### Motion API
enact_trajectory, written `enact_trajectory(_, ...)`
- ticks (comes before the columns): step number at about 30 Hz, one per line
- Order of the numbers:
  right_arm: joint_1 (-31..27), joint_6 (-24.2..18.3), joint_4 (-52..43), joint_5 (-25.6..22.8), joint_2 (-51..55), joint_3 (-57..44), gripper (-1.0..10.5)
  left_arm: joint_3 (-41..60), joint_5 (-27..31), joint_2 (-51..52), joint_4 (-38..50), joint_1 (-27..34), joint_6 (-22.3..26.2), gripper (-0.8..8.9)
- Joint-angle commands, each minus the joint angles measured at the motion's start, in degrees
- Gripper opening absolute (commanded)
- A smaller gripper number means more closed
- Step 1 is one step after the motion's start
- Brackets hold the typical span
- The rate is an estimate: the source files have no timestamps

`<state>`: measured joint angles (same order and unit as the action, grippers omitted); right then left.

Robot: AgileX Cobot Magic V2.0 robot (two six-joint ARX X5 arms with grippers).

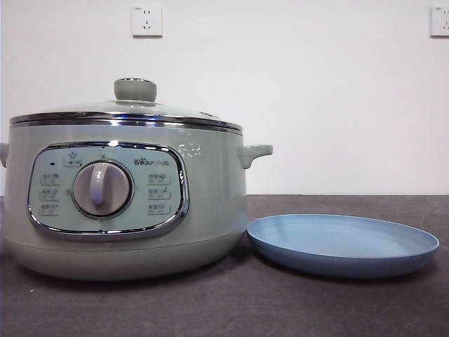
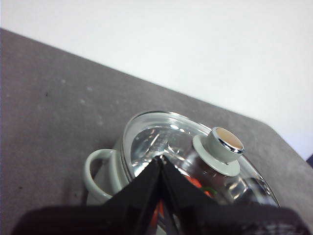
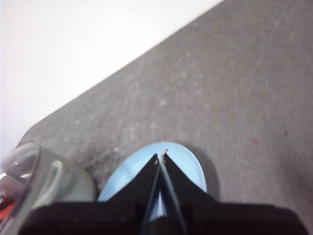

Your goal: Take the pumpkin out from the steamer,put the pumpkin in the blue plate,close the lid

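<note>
Left gripper (image 2: 160, 159) short of lid (image 2: 195, 152), orange pumpkin (image 2: 194, 182) beneath glass.

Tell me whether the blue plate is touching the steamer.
Cannot tell. In the front view the blue plate rim meets the steamer base in shadow; no gap or contact shows plainly. The right wrist view is blocked by the right gripper.
</note>
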<state>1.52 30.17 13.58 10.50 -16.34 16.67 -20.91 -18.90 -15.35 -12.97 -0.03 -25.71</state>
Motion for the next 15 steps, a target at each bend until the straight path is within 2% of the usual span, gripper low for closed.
enact_trajectory(1,0.09,-4.72,-0.61,0.79,-2.95,3.93,-0.2,-3.26,-2.71,-4.04,-1.20,0.09,3.89,-0.08)
enact_trajectory(5,0.09,-11.26,-0.17,5.86,-7.98,9.46,-0.2,-8.55,-6.27,-10.23,-4.83,0.09,8.24,-0.08)
enact_trajectory(10,0.09,-14.23,2.60,12.94,-15.82,17.16,-0.2,-15.12,-12.11,-17.38,-8.83,0.02,11.15,-0.08)
enact_trajectory(15,0.09,-20.00,8.41,24.02,-23.65,25.14,-0.2,-20.87,-18.75,-22.10,-12.41,-0.02,13.90,-0.08)
